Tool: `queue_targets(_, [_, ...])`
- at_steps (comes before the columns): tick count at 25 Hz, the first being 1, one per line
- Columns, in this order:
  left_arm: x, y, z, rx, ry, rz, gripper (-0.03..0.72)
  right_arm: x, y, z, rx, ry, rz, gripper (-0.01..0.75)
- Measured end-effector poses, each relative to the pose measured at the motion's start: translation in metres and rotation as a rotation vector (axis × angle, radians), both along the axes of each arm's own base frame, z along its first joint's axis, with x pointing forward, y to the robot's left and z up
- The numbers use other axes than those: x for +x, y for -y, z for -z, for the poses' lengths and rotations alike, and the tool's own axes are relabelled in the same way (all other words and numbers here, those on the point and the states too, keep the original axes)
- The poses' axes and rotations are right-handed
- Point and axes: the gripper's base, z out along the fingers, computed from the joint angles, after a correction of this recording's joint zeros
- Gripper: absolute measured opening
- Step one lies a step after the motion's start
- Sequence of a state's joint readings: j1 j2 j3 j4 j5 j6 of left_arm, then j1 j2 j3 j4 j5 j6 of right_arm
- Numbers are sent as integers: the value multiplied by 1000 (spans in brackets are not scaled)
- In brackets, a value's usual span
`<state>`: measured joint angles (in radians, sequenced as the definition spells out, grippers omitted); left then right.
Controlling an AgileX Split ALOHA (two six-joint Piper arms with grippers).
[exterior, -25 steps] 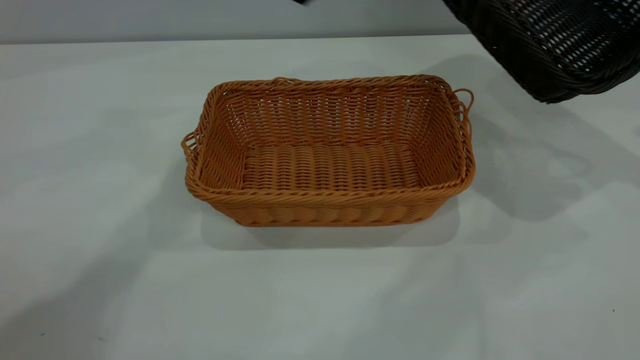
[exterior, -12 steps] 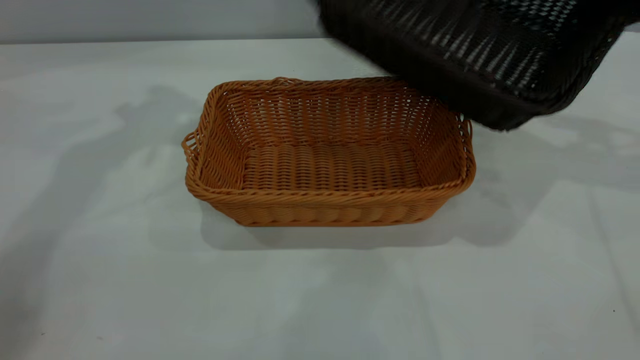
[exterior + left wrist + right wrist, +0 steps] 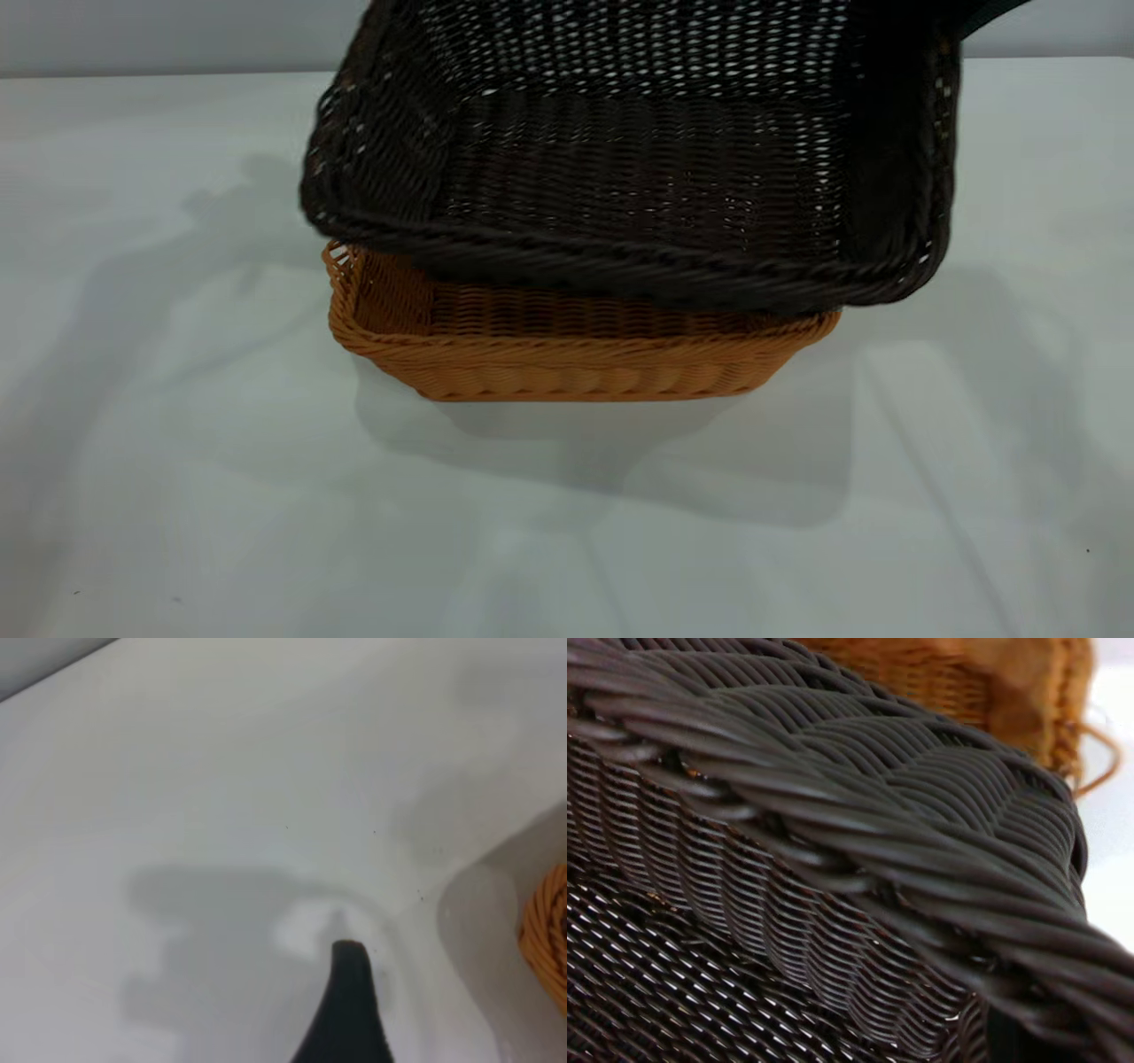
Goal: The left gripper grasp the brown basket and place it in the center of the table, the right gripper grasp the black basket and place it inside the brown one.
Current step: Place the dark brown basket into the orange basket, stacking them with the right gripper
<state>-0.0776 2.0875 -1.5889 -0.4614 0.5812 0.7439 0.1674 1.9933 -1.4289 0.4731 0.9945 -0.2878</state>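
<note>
**Black basket hanging over the brown one**

The table point(image 3: 159, 496) is bearing the brown basket point(image 3: 567, 359) at its center. The black basket point(image 3: 638, 168) is hanging tilted above it, covering most of it. The right gripper is filling its wrist view with black rim; grip cannot be told. The left gripper point(image 3: 350, 1010) is hovering left, one finger showing.

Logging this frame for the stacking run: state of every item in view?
Brown basket: upright on the table, empty, mostly covered from above.
Black basket: held in the air, tilted, over the brown basket, not yet inside.
Left tool: above bare table beside the brown basket, holding nothing.
</note>
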Motion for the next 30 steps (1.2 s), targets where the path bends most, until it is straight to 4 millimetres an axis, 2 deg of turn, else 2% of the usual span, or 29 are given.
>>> queue_targets(5, [-2,1,1,-3,-24,11,550,1,-11,25,-13,-51,-26,111])
queue_targets(9, [-3,1,1,-4,-33,15,550,2,-14,33,-6,-67,-19,111])
queue_targets(25, [-3,2,1,-26,-35,4,550,7,-17,32,30,-30,12,111])
queue_targets(30, [-3,2,0,-28,-35,3,550,22,-20,15,49,45,-8,110])
